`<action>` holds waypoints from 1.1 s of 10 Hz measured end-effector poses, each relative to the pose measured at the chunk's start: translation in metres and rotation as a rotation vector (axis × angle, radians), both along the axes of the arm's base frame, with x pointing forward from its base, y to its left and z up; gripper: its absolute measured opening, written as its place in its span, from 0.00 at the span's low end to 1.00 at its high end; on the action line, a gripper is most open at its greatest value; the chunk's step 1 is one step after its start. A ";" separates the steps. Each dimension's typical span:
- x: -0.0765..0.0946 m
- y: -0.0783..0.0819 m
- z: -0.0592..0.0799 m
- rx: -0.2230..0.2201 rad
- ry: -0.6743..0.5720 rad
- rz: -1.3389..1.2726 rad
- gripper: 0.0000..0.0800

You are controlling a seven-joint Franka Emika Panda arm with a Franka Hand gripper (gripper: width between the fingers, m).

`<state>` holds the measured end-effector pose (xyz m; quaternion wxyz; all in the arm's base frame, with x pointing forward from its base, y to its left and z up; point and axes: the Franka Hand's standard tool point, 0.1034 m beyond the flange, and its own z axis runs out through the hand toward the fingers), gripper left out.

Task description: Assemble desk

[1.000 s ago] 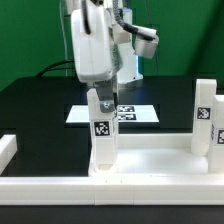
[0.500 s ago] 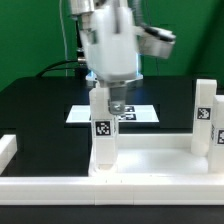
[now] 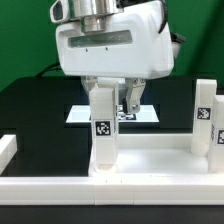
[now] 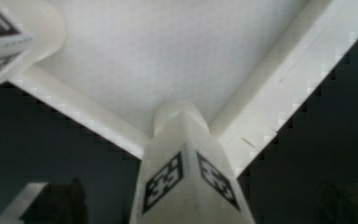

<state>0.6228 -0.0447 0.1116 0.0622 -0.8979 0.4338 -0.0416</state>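
Legs numbered three, one (image 3: 103, 128) upright on the tabletop (image 3: 150, 160) under the gripper (image 3: 118, 100), two (image 3: 204, 115) at its right edge in the exterior view; gripper open; black surface (image 3: 35, 105) open behind.

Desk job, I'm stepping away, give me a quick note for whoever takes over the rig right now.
Gripper: above the near leg, fingers either side of its top; open.
Tabletop: lying at the front of the table.
Near leg: upright in a corner.
Second and third legs: upright at the exterior view's right corner.
Done: three legs standing.
Left: tightness unconfirmed; no fourth leg is in view.
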 end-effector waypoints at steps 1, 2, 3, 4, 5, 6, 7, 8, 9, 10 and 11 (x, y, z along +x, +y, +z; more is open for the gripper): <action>-0.001 -0.001 0.004 -0.024 0.040 0.237 0.81; 0.003 -0.003 0.008 -0.036 0.043 0.338 0.81; 0.002 -0.003 0.007 -0.037 0.042 0.333 0.81; 0.001 -0.003 0.006 -0.034 0.045 0.310 0.81; 0.001 -0.003 0.006 -0.034 0.046 0.301 0.67; 0.001 -0.003 0.006 -0.031 0.048 0.272 0.51; 0.001 -0.003 0.005 -0.022 0.054 0.195 0.51; 0.001 -0.003 0.005 -0.015 0.060 0.126 0.36; 0.002 -0.002 0.005 -0.011 0.063 0.078 0.36; 0.005 0.003 0.005 0.005 0.083 -0.101 0.36; 0.008 0.005 0.004 0.022 0.106 -0.262 0.36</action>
